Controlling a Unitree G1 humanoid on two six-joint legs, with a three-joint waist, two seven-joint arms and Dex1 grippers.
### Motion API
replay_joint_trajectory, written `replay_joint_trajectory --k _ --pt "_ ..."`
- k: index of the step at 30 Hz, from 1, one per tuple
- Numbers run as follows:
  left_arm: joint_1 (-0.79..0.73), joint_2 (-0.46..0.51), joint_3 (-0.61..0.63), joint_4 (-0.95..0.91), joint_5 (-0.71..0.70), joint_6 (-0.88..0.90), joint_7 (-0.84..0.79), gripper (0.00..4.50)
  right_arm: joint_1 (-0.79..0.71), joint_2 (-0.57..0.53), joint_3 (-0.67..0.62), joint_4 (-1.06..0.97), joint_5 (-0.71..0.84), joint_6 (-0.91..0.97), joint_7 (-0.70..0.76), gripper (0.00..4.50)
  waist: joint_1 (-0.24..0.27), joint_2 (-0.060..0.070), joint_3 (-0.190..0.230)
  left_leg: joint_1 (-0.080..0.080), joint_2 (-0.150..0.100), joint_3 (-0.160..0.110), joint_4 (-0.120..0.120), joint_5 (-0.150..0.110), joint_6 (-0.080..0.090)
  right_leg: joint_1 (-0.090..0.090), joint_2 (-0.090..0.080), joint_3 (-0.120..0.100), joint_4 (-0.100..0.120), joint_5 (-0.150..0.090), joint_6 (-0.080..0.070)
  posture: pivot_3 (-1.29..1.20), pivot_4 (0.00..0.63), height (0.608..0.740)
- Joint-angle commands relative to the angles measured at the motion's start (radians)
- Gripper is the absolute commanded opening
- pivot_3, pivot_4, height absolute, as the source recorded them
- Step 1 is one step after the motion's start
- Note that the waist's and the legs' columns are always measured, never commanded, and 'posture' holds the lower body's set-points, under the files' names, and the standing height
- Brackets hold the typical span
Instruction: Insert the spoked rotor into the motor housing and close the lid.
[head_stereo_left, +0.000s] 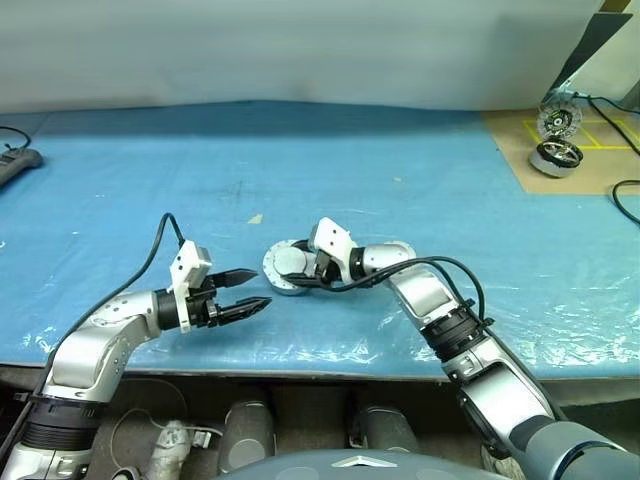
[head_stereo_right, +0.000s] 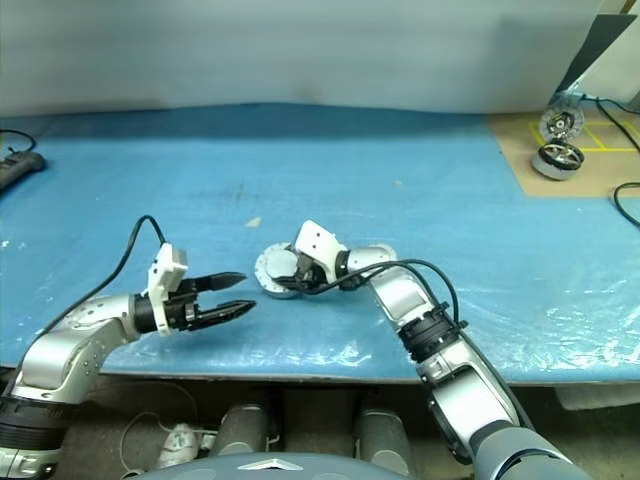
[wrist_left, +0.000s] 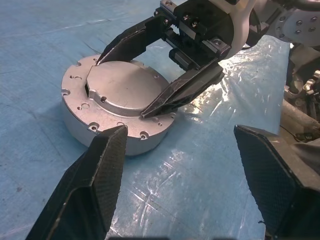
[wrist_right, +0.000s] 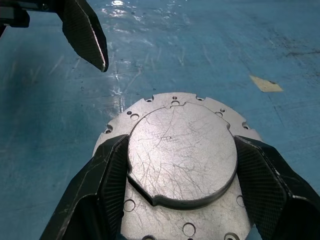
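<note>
1. Nearest the head camera, at the table's front edge, my left gripper (head_stereo_left: 245, 291) hovers with its fingers spread and nothing between them; it points toward the housing, just beside it, probably kept free as a standby.
2. My right gripper (wrist_left: 150, 82) reaches in from the opposite side. Its two fingers (wrist_right: 102, 182) straddle the raised round lid (wrist_right: 181, 155), one at each edge; whether they press it or merely bracket it I cannot tell. I judge this placement serves to seat or check the lid.
3. The motor housing (wrist_left: 95, 122) stands upright on the blue sheet (head_stereo_left: 400, 150), near the front, between my two grippers. It is a squat silver-grey cylinder with small holes around its top rim.
4. The lid lies flat and closed, its smooth, scratched grey face up, with a small notch at one edge.
5. Two other round metal parts (head_stereo_left: 556, 140) sit far off on a brown board (head_stereo_left: 590, 165).
</note>
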Motion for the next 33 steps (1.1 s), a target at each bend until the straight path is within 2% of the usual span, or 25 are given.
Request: replay_joint_trajectory --k 1,8,13,16,19,22,30,31,33 --pt "-0.017 0.003 0.007 -0.017 -0.002 -0.006 0.004 3.66 0.023 -0.041 0.009 0.126 -0.073 0.027 -0.038 2.95 0.001 0.000 0.000 0.000 0.000 0.000 0.000 0.000 0.000 0.000 0.000 0.000 0.000 0.000 0.000 0.00 0.150 0.740" --pt "-0.028 -0.002 -0.001 -0.049 -0.007 0.012 0.029 3.66 0.021 -0.052 -0.003 0.098 -0.051 0.040 0.014 2.95 0.007 0.000 0.000 -0.001 -0.001 0.000 -0.001 0.000 0.000 0.000 0.000 0.001 -0.001 0.000 0.000 0.00 0.150 0.740" --pt "-0.095 -0.055 -0.021 0.059 0.092 -0.102 0.087 3.66 0.071 -0.059 0.015 0.041 -0.037 0.065 0.053 2.95 0.017 0.002 -0.002 -0.003 -0.001 0.000 -0.002 0.000 0.000 -0.001 0.000 0.001 -0.003 0.000 0.000 0.00 0.150 0.740" --pt "-0.065 -0.128 -0.064 -0.003 0.120 -0.125 0.151 3.66 0.080 -0.054 0.003 0.022 -0.035 0.077 0.039 2.95 0.018 0.002 -0.004 -0.005 -0.001 0.000 -0.004 0.000 0.000 -0.001 0.000 0.000 -0.008 0.003 -0.006 0.00 0.150 0.740" --pt "-0.053 -0.159 -0.090 0.003 0.167 -0.168 0.179 3.66 0.083 -0.051 -0.005 0.017 -0.038 0.083 0.028 2.95 0.017 0.000 -0.006 -0.007 -0.001 0.000 -0.007 -0.001 0.000 -0.001 0.000 0.000 -0.014 0.004 -0.006 0.00 0.150 0.740" --pt "-0.052 -0.168 -0.091 0.050 0.190 -0.217 0.173 3.06 0.084 -0.053 -0.005 0.013 -0.040 0.086 0.023 2.95 0.017 0.000 -0.006 -0.007 0.000 0.000 -0.008 -0.001 0.000 -0.002 0.001 -0.002 -0.013 0.004 -0.006 0.00 0.150 0.740" --pt "-0.075 -0.191 -0.078 0.140 0.209 -0.287 0.187 0.23 0.100 -0.056 -0.006 0.002 -0.041 0.092 0.014 2.95 0.023 0.000 -0.007 -0.006 -0.001 0.000 -0.008 -0.001 0.000 0.000 0.000 -0.001 -0.013 0.003 -0.005 0.00 0.150 0.740" --pt "-0.077 -0.193 -0.084 0.148 0.225 -0.291 0.202 0.03 0.102 -0.056 -0.005 0.001 -0.041 0.093 0.014 2.95 0.023 0.000 -0.007 -0.006 -0.001 0.000 -0.008 -0.001 0.000 0.000 0.000 -0.001 -0.013 0.003 -0.005 0.00 0.150 0.740" --pt "-0.070 -0.198 -0.093 0.140 0.216 -0.289 0.187 0.03 0.102 -0.056 -0.005 -0.002 -0.042 0.094 0.015 2.95 0.023 0.000 -0.007 -0.006 -0.001 0.000 -0.008 -0.001 0.000 -0.001 0.000 -0.001 -0.013 0.003 -0.005 0.00 0.150 0.740"
